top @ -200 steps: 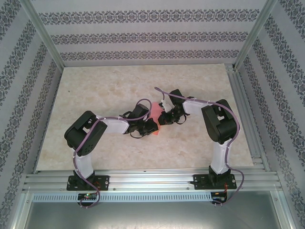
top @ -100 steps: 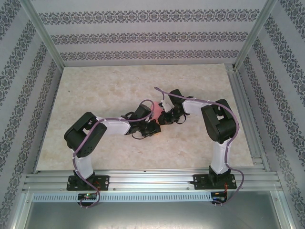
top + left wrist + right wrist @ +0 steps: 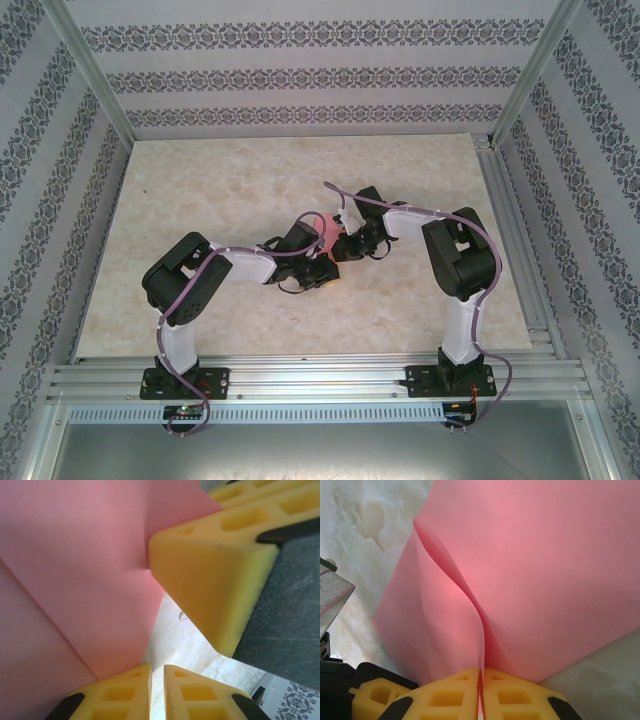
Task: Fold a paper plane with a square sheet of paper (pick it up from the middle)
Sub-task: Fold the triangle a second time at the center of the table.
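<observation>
Sheet point(image 3: 545, 570) is pinched at its ridge by R gripper point(image 3: 481, 672); L gripper point(image 3: 157, 672), jaws barely parted, empty, is flanked by it upper-left.

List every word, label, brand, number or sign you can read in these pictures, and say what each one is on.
No readable text in any view.
The square sheet of paper is plain pink, with no print.
The wallpaper carries ornament bands, no letters.
The small boards below the arm bases may bear markings, but they are too small to read.
</observation>
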`<state>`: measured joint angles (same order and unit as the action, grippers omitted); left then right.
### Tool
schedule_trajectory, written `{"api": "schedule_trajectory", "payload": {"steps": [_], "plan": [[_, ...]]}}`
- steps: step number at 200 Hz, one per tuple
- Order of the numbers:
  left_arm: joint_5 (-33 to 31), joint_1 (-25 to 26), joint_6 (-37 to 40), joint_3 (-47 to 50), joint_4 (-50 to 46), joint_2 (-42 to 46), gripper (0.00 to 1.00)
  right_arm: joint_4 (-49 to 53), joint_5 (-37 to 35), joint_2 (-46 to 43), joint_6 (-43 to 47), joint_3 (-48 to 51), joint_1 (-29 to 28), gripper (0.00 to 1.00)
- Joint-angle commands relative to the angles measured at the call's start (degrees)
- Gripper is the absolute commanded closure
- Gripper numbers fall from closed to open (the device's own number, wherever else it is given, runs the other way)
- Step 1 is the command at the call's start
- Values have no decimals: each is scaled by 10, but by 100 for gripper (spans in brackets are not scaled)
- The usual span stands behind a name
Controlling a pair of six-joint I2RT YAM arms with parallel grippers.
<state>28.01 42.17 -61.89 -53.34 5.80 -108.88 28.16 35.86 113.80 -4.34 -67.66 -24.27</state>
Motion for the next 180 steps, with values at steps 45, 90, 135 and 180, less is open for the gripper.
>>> {"api": "schedule_trajectory", "payload": {"steps": [45,90,135,180], "plan": [[-84,11,41,12,-79,154,82,6,-10,4,15,-9,-2,90],[-114,5,15,25,-66,153,84,2,-8,3,14,-8,-2,89],[-100,4,-4,22,-37,97,86,0,-1,1,12,-9,-2,86],[-105,3,-19,25,-3,64,86,-4,12,-16,8,-12,-1,83]]}}
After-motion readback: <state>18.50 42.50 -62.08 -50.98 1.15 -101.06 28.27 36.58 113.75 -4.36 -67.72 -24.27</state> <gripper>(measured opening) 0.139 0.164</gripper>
